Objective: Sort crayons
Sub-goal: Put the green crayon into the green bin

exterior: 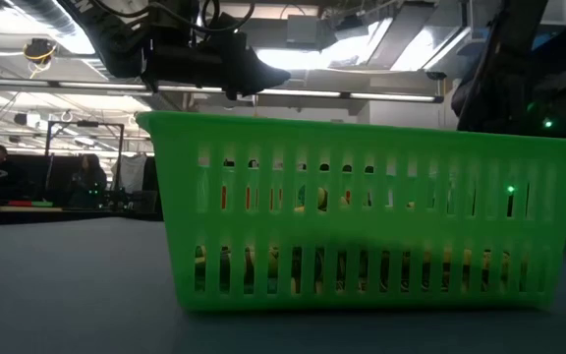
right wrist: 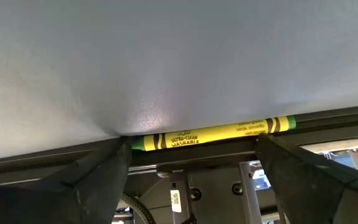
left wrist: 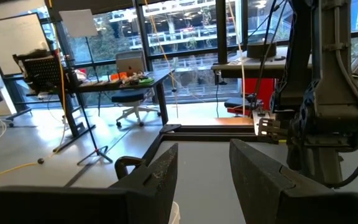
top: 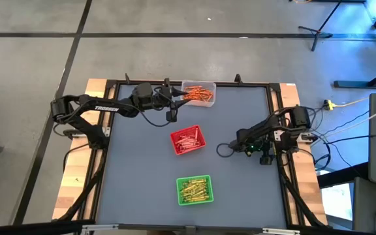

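A yellow-green crayon point(right wrist: 211, 133) lies along the groove where the grey table top meets the dark frame at the table's right edge. My right gripper point(right wrist: 191, 163) is open there and low, one finger near each end of the crayon; it also shows in the high view point(top: 266, 158). My left gripper point(left wrist: 204, 171) is open and empty at the far side, beside the clear tray point(top: 205, 102) of orange crayons point(top: 198, 93). Red crayons point(top: 188, 140) lie in the red tray point(top: 175, 136), yellow-green ones point(top: 194, 189) in the green tray point(top: 180, 182). My right gripper has its open fingers point(right wrist: 107, 168) close to the crayon's two ends point(right wrist: 138, 142), the crayon lying along the line between them on the table's edge. I cannot tell whether either finger touches it.
The green tray point(exterior: 362, 167) stands at the near middle and fills the low view, with the red tray behind it. The table's raised dark frame point(top: 274, 117) runs along the right edge beside my right arm. Cables lie off the table to the right.
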You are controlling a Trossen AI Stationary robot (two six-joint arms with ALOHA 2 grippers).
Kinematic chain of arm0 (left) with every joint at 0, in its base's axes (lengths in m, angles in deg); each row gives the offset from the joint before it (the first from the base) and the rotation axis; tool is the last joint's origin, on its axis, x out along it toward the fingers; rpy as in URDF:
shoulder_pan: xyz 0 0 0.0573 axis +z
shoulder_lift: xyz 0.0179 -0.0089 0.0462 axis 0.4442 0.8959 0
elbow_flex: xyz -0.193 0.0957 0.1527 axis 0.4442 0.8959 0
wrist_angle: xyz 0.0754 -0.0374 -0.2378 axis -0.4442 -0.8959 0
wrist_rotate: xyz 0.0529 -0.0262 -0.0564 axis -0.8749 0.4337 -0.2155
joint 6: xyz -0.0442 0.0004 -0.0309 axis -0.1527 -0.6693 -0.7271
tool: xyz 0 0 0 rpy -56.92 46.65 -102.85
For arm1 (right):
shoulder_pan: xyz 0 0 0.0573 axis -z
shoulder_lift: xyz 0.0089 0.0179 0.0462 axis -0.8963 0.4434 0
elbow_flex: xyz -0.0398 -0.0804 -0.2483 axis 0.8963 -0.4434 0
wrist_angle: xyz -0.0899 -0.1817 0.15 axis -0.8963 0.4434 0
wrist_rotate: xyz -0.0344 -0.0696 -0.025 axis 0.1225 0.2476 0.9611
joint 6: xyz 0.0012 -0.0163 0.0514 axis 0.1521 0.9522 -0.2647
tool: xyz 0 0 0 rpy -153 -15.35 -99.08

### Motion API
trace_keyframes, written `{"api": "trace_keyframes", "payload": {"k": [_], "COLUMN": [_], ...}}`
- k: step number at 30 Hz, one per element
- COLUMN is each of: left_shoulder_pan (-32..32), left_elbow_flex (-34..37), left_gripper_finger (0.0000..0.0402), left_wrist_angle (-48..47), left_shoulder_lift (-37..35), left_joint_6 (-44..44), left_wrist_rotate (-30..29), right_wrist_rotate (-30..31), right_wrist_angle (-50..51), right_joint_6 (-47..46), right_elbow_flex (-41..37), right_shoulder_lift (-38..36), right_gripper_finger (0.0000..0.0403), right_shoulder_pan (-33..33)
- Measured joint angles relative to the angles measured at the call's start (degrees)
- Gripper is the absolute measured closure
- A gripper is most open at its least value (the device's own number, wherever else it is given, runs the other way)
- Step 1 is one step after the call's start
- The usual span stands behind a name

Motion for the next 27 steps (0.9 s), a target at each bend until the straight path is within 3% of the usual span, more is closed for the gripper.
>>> {"api": "trace_keyframes", "payload": {"k": [6, 10, 20, 27], "left_shoulder_pan": [0.0, 0.0, -0.8, -1.2], "left_elbow_flex": [0.0, 0.0, 0.0, 0.0], "left_gripper_finger": [0.0272, 0.0272, 0.0272, 0.0272], "left_wrist_angle": [-0.2, -0.2, -0.2, 0.1], "left_shoulder_lift": [0.0, 0.0, 0.0, 0.0], "left_joint_6": [-0.3, -0.4, -0.1, 0.0], "left_wrist_rotate": [0.0, 0.0, 0.2, 0.3], "right_wrist_rotate": [-2.1, -8.7, -8.6, -6.6], "right_wrist_angle": [0.0, -0.4, -1.4, -2.7], "right_joint_6": [1.7, 3.1, 3.6, 1.5], "right_elbow_flex": [0.3, 0.2, 0.1, -0.6], "right_shoulder_lift": [0.2, 0.6, 1.9, 1.8], "right_gripper_finger": [0.0052, 0.0052, 0.0052, 0.0052], "right_shoulder_pan": [0.0, -1.3, -11.2, -12.4]}}
